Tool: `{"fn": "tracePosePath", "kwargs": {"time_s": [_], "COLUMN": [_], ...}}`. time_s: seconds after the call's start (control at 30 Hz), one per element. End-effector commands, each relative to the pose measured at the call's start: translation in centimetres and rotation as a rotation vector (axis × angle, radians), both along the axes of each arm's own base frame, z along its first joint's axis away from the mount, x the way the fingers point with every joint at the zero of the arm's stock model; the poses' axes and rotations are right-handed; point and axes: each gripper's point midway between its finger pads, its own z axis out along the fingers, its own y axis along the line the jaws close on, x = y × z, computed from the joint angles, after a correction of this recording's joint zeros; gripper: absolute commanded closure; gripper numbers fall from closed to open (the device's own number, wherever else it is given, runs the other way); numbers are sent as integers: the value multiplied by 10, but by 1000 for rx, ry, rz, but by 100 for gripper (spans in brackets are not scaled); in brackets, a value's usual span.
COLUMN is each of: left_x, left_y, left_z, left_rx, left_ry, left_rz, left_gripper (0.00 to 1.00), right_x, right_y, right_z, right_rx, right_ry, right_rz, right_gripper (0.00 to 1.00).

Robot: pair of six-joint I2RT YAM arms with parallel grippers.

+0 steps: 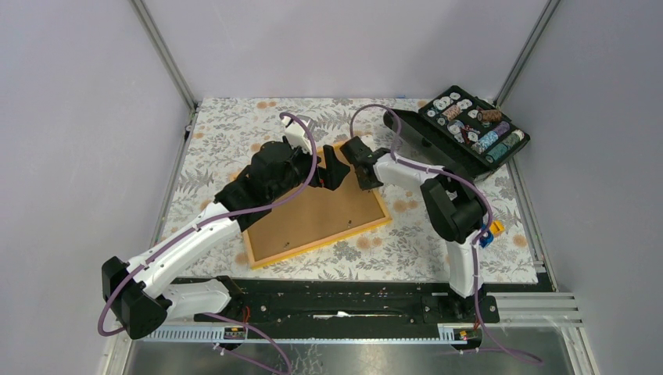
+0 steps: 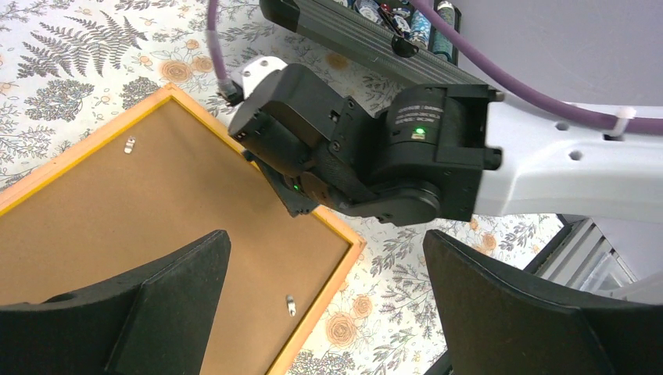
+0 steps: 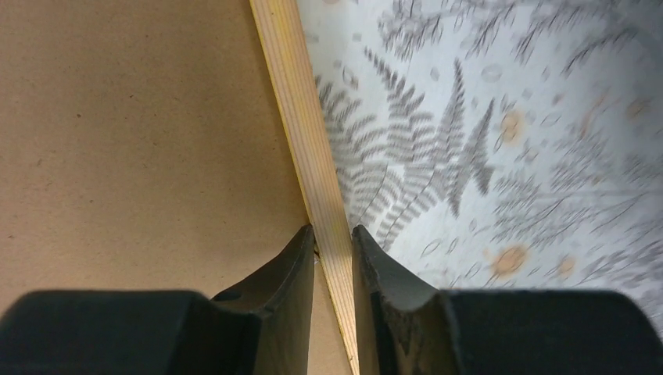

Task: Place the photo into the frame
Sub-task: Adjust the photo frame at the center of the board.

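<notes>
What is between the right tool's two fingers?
The yellow edge of the frame. The right wrist view shows the right tool pinching it.

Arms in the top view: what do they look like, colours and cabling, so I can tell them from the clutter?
The left arm and right arm have white shells with black joint housings. A purple cable runs along each. The left tool and right tool have black wedge-shaped fingers. A green light glows on the right wrist.

Far corner of the frame (image 1: 322, 243) hidden under both arms (image 1: 274, 172); black case (image 1: 438, 144) contents indistinct
</notes>
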Motion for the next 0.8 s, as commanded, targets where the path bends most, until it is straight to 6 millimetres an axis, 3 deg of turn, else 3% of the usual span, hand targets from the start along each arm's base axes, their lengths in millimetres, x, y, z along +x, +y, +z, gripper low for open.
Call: {"fn": "tracePosePath", "kwargs": {"time_s": [0.0,0.07,0.2,0.3,0.43,0.53,0.67,0.77], "left_x": [3,6,10,12,11,8,6,7], "left_y": [0,5,25,49,85,101,107,104], "left_z": [16,15,28,42,61,70,74,72], "left_rx": [-44,-39,-35,-46,-96,-134,-157,-155], "left_ry": [-34,-33,-77,-128,-197,-230,-244,-234], "left_rz": [4,26,116,215,352,403,420,411], "left_gripper": [1,2,2,2,2,2,2,2], "right_x": [46,58,68,52,7,-39,-102,-124], "right_y": [-17,-12,-5,-6,6,17,35,48], "right_z": [13,23,57,82,102,93,60,40], "right_rx": [-198,-216,-196,-126,61,268,565,635], "right_ry": [-110,-131,-155,-151,-118,-31,130,238], "right_rz": [110,117,65,7,-60,-217,-604,-701], "right_gripper": [85,66,52,36,20,15,20,21]}}
